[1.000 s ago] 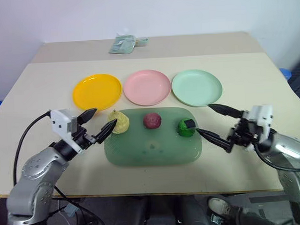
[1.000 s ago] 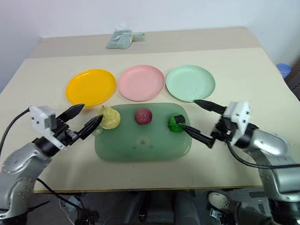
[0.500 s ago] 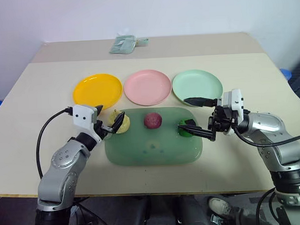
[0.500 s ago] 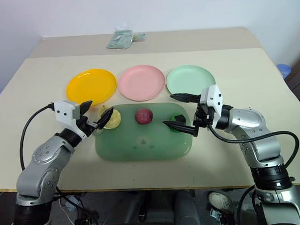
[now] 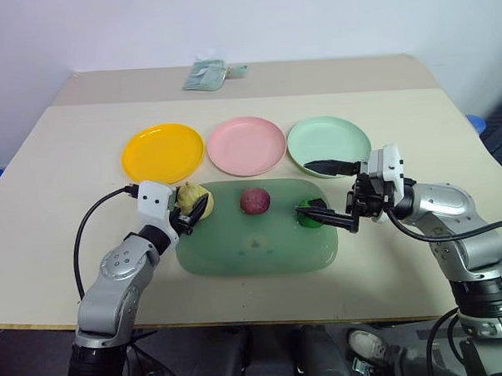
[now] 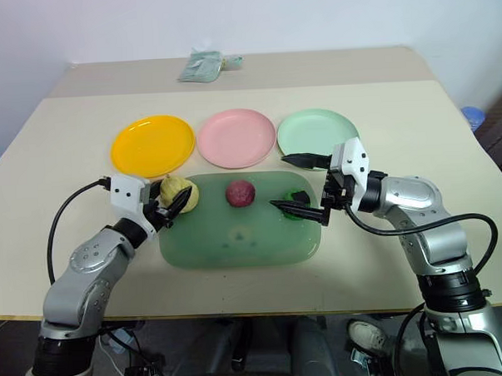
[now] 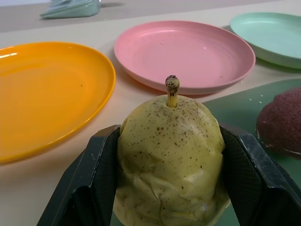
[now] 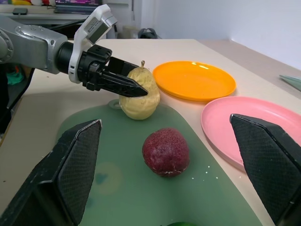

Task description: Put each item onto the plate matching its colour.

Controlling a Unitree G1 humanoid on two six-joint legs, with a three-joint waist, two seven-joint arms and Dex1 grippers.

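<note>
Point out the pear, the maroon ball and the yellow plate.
pear (image 7: 170, 155), left wrist view, middle of its body.
maroon ball (image 8: 166, 151), right wrist view, centre of its top.
yellow plate (image 5: 162, 152), left eye view, bare centre.

1. The right gripper's fingers are standing wide apart.
2. The maroon ball is sitting on the green tray.
3. The left gripper is clamping the pear.
4. The orange plate and pink plate are lying beyond.

No readable text, labels or numbers anywhere
</note>
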